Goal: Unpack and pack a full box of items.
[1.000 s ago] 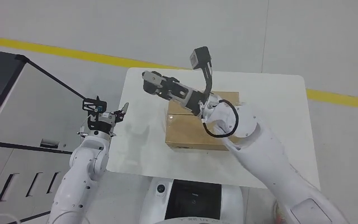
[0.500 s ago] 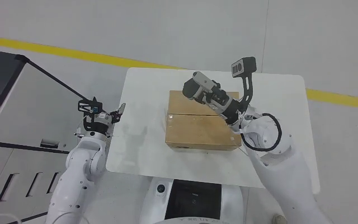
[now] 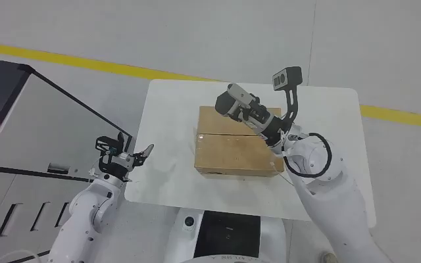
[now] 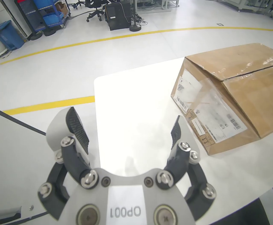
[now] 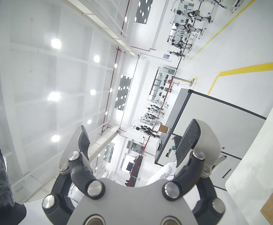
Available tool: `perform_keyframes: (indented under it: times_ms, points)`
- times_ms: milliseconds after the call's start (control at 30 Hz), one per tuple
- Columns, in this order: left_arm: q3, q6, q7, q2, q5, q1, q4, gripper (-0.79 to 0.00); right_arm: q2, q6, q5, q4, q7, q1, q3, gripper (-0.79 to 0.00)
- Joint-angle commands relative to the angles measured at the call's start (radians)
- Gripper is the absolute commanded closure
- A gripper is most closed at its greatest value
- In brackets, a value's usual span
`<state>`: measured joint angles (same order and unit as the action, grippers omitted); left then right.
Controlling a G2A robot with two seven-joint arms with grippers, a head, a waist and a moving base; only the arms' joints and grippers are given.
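Top view: a closed box (image 3: 238, 141) sits mid-table (image 3: 171, 105) on the white surface. The left gripper (image 3: 135, 146) is at the box's 9 o'clock, over the table edge. The right gripper (image 3: 228, 102) is above the box's 12 o'clock edge. The floor is grey with a yellow line (image 3: 79, 62).

Left wrist view: the fingers (image 4: 73, 122) are spread over the tabletop. The box side carries labels (image 4: 210, 116). Blue bins (image 4: 45, 12) and chairs (image 4: 93, 5) stand beyond.

Right wrist view: the fingers are spread, facing ceiling lights (image 5: 55, 43).
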<state>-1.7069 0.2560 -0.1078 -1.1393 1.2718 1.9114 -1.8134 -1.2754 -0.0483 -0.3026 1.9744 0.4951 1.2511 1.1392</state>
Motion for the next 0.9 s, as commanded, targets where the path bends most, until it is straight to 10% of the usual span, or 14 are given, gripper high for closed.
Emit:
perform_keyframes:
  times_ms: [0, 433, 867]
  points:
    - [0.016, -0.03, -0.028, -0.004, -0.006, -0.006, 0.008, -0.785, 0.003, -0.008, 0.004, 0.001, -0.01, 0.018, 0.019, -0.785]
    - [0.228, -0.041, -0.197, -0.022, 0.166, -0.069, 0.084, -0.785, 0.045, -0.009, -0.084, 0.183, -0.019, 0.367, 0.442, -0.785]
    - [0.346, -0.178, -0.224, -0.043, 0.253, -0.145, 0.17, -0.785, 0.045, 0.0, -0.055, 0.184, -0.002, 0.362, 0.354, -0.785]
